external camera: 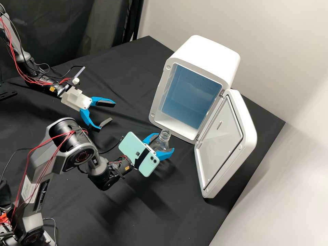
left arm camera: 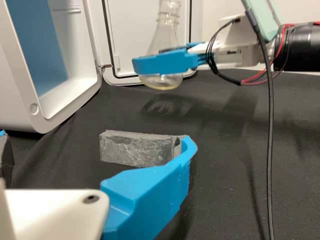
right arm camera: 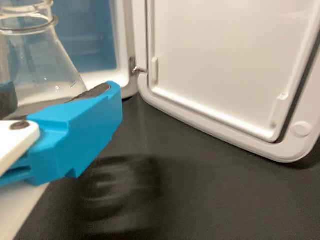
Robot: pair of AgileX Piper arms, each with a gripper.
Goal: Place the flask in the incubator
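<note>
Flask of clear conical glass [external camera: 164, 136] clamped in my right gripper [external camera: 161, 147], raised off black worktop [external camera: 136, 68], just before open white incubator [external camera: 205, 51]; left gripper [external camera: 108, 111] wide, apart; advice: keep upright, lift slightly, enter straight, avoid door [external camera: 222, 136].

- Incubator [external camera: 205, 54], two o'clock on the bench: white shell, pale blue interior.
- Door [external camera: 222, 143]: white, with a thin dark seal line round the inner panel.
- Conical flask [external camera: 164, 139]: clear, colourless glass.
- Left gripper [external camera: 111, 111], ten o'clock, and right gripper [external camera: 160, 146]: white bodies, bright blue fingers [left arm camera: 150, 195], grey pads [left arm camera: 137, 148].
- Phone [external camera: 136, 152], six o'clock: mint green, black clamp band.
- Arms [external camera: 65, 150]: dark grey, with red and black wires [left arm camera: 270, 150].
- Bench cloth [external camera: 136, 75]: plain black.
</note>
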